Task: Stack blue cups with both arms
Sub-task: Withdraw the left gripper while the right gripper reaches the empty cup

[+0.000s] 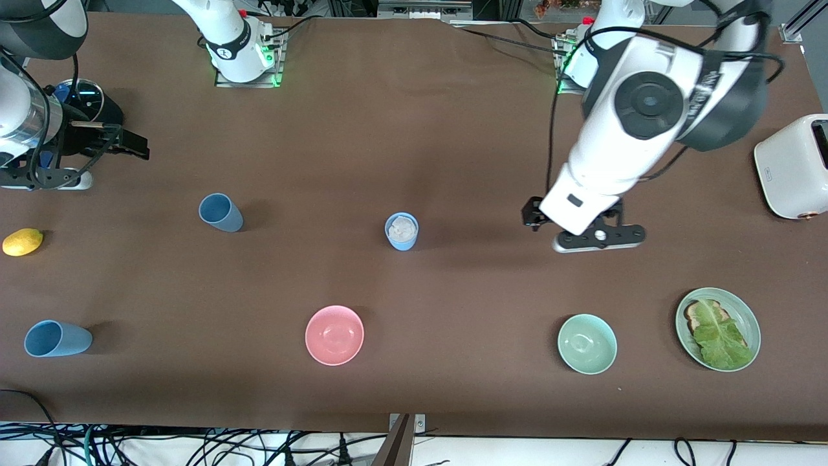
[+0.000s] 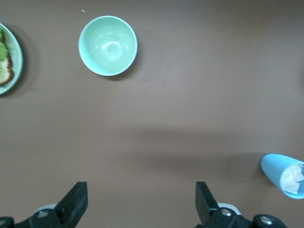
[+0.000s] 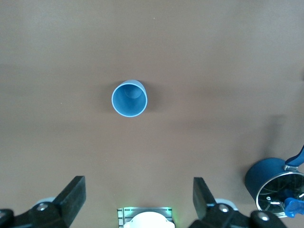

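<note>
No stacking has happened yet: 3 blue cups stand apart on the brown table, each upright on its own.

The slate-blue cup sits toward the right arm's end, farther from the front camera than the bright sky-blue cup, which stands near that end's table edge. A 3rd cup, the light-blue cup with white crumpled stuff inside, stands mid-table, farther from the camera than the pink bowl.

The right gripper hovers over the right arm's end of the table with its fingers spread wide and nothing between them; its wrist view looks down into 1 empty blue cup. The left gripper hangs high over bare table between the filled cup and the white toaster, fingers likewise apart and empty, with the mint-green bowl and the plate of toast and lettuce nearer the camera.

By my reading, everything remains: each arm has to reach, grasp a cup, and 1 cup must be nested into another. A lemon lies near the right arm's end.
</note>
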Tool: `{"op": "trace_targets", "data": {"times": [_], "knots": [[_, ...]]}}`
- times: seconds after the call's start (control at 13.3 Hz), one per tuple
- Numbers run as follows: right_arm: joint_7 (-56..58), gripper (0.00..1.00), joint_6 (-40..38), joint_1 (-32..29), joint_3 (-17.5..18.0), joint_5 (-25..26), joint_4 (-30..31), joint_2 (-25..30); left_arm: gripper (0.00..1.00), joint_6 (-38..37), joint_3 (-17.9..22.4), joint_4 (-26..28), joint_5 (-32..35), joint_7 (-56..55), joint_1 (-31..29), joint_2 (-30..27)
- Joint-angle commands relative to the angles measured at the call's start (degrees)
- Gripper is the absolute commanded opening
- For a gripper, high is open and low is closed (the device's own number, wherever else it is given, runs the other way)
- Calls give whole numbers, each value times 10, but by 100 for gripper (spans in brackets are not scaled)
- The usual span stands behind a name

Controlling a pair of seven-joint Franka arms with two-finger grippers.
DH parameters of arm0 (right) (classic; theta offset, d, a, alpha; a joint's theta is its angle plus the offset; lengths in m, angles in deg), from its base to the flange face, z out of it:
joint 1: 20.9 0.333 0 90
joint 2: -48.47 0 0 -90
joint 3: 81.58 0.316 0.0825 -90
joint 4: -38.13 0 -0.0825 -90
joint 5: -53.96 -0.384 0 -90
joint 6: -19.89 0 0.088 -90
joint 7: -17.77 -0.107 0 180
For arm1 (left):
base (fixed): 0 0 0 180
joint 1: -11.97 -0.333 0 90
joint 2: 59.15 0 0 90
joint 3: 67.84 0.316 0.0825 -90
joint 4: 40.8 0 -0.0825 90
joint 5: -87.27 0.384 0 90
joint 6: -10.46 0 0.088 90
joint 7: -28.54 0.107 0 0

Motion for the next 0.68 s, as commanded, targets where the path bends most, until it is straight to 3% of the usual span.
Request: {"op": "trace_targets", "data": {"times": [0.0, 0.15, 0.38, 0.6], "knots": [[2, 100, 1, 0, 2, -3, 4, -11, 100, -34, -6, 12, 22, 33, -19, -36], [1, 100, 22, 1, 7, 0, 15, -38, 100, -35, -6, 13, 34, 58, -48, -56], [-7, 100, 151, 3, 13, 0, 115, -37, 100, -37, -5, 14, 24, 162, -107, -77], [-7, 100, 246, 4, 19, 4, 183, -38, 100, -46, -3, 17, 25, 182, -142, -84]]}}
